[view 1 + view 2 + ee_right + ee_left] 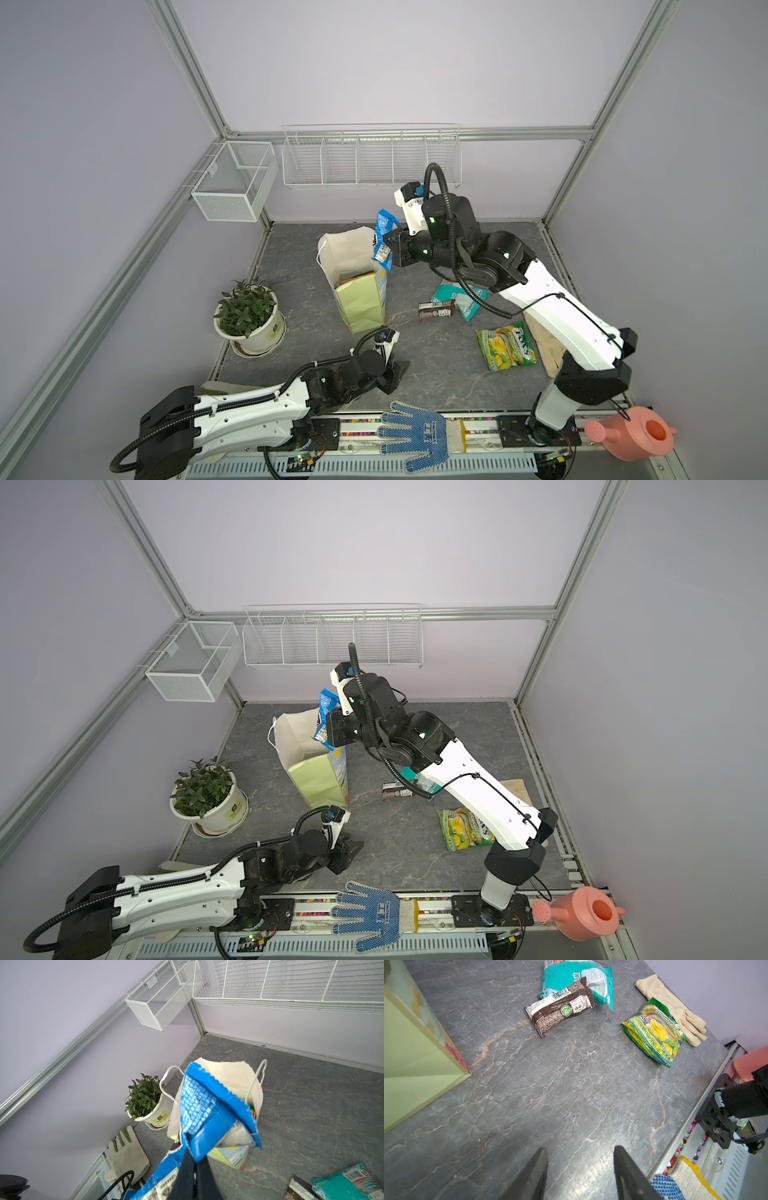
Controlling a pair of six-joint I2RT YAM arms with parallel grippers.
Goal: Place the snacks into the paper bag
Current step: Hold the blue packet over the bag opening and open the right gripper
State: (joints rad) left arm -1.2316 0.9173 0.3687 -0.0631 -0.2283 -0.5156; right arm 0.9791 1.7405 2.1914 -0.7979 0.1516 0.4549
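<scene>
right end effector (392, 242): pressed together on the blue packet (383, 237), pinching it near its middle; raised well off the surface (436, 374), stretched toward the paper bag (360, 305).
blue packet: hanging upright in the air at the right rim of the bag's open mouth in a top view; crumpled, serrated edge uppermost; contact with the rim not clear.
paper bag: upright near the middle of the surface, mouth open, white inner face showing, pale yellow-green side panel toward the front, string handles drooping outward.
inside the bag: slivers of green and orange packets (252, 1109), seen low down through the mouth in the right wrist view.
left end effector (580, 1150): spread, nothing in the gap; low over bare surface near the bag's front corner, not touching it.
dark brown bar (436, 311): flat on the surface right of the bag, one end lying on the teal packet (453, 296).
teal packet: flat, partly hidden by the right arm (552, 303) in both top views.
yellow-green packet (507, 347): flat, nearer the front than the bar, one corner over a cream glove (670, 1007).
potted plant (249, 316): left of the bag, apart from it.
blue dotted glove (415, 432): just off the surface at its front edge.
pink watering can (631, 432): front right corner.
wire baskets (370, 158): mounted on the back and left walls.
</scene>
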